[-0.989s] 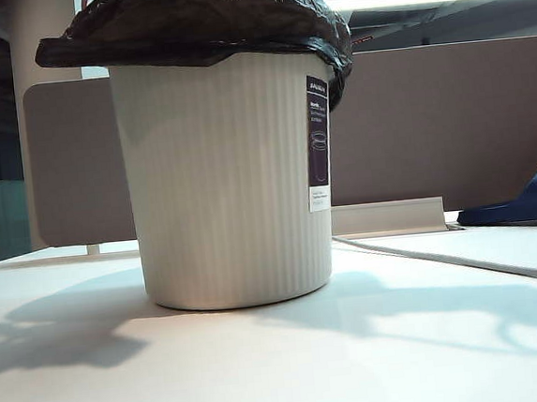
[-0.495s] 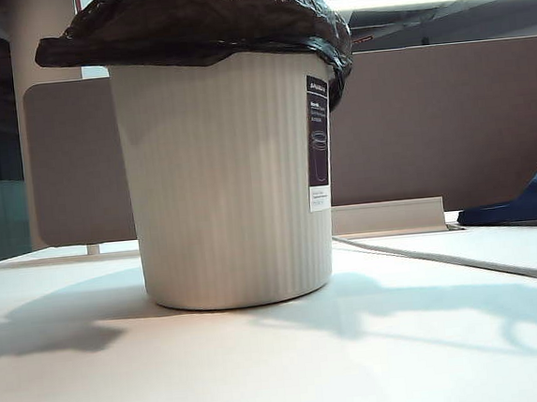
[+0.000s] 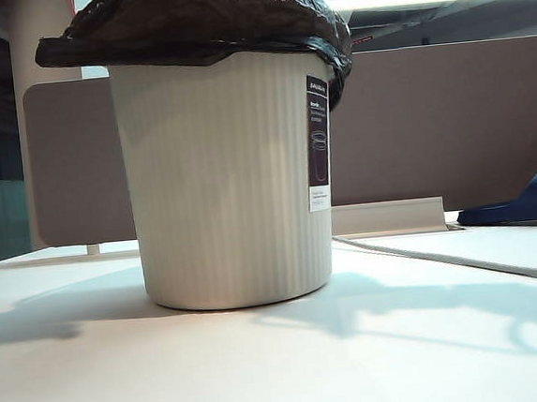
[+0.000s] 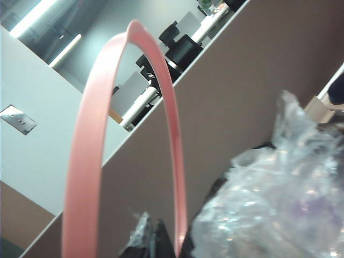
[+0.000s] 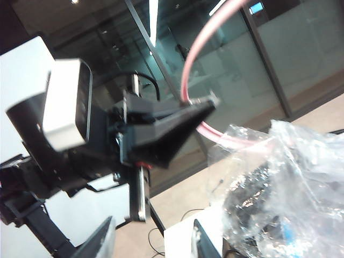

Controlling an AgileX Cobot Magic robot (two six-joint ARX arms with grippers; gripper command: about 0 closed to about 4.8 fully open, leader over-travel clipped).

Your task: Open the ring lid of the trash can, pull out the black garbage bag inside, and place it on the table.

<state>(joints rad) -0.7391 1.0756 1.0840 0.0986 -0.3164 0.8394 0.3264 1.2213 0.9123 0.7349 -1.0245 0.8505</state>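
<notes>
A: Exterior view shows the trash can (image 3: 227, 176) standing on the worktop (image 3: 283, 369), with the black garbage bag (image 3: 192, 24) folded over its rim. No arm shows there. Where is the ring lid (image 4: 88, 156)?

B: Off the can. In the right wrist view the left gripper (image 5: 207, 110) is pressed together on the pink hoop and holds it up in the air above the bag.

A: And the right gripper (image 5: 153, 239)?

B: Its two fingers (image 5: 102, 239) are spread apart with nothing between them, close to some crinkly clear plastic (image 5: 279, 183) at the top of the can.

A: So which step is it?

B: The lid step looks done. Next, the right gripper likely needs to go down, pinch the black bag, and lift it out.
</notes>
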